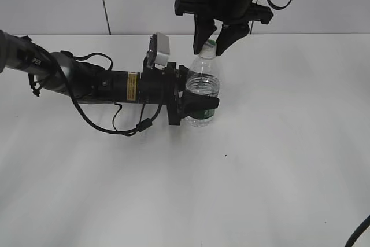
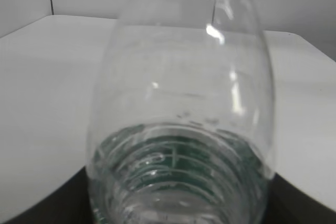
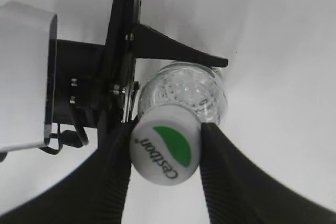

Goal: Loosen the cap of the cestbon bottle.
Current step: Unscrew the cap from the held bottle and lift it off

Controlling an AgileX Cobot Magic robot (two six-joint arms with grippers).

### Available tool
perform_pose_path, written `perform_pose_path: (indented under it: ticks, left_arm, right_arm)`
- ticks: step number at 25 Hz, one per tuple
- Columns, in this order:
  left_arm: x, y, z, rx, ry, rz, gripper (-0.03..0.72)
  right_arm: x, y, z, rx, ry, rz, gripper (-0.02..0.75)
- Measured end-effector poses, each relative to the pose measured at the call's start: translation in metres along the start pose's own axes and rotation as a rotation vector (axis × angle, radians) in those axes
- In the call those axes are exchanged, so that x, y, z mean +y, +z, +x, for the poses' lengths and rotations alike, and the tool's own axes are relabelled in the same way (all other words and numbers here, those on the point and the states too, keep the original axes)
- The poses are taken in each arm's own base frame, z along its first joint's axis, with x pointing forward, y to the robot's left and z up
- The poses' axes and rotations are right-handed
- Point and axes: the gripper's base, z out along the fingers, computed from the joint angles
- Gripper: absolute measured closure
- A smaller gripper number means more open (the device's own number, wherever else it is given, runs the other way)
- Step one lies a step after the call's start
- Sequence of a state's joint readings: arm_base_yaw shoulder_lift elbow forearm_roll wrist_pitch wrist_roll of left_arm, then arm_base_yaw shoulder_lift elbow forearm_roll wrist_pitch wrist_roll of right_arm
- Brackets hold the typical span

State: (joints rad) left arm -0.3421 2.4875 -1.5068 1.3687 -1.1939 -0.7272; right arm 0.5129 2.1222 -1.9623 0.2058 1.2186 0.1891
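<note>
While the left tool (image 1: 193,101) grips the cestbon bottle (image 1: 203,88) upright on the far-middle worktop (image 1: 277,160), the right tool (image 3: 165,153) pinches the cap (image 3: 165,150) from both sides (or nearly). Next, I think, comes a firm twist.

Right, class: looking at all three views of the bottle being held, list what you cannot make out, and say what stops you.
- Left gripper fingertips: the left wrist view is filled by the cestbon bottle.
- Cap thread and neck: covered by the cap itself in the right wrist view, and by the right gripper in the exterior view.
- Label print: blurred in the left wrist view, too small in the exterior view.
</note>
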Motion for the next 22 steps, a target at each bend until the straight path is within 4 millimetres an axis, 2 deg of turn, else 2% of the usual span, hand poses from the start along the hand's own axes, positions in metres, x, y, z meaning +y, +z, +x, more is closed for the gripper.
perform_pose_path:
  ticks: [11, 17, 22]
  left_arm:
    - [-0.0006, 0.0, 0.0004, 0.004, 0.009, 0.006, 0.279]
    - [-0.0008, 0.0, 0.0005, 0.006, 0.008, 0.009, 0.279]
    - [-0.001, 0.0, 0.0006, 0.007, 0.008, 0.011, 0.279]
  right_arm:
    - [0.0005, 0.0, -0.0006, -0.008, -0.553, -0.003, 0.433]
    - [0.0005, 0.0, -0.0008, -0.01, -0.676, -0.002, 0.435]
    - [0.0007, 0.0, -0.0007, -0.011, -0.859, -0.004, 0.435]
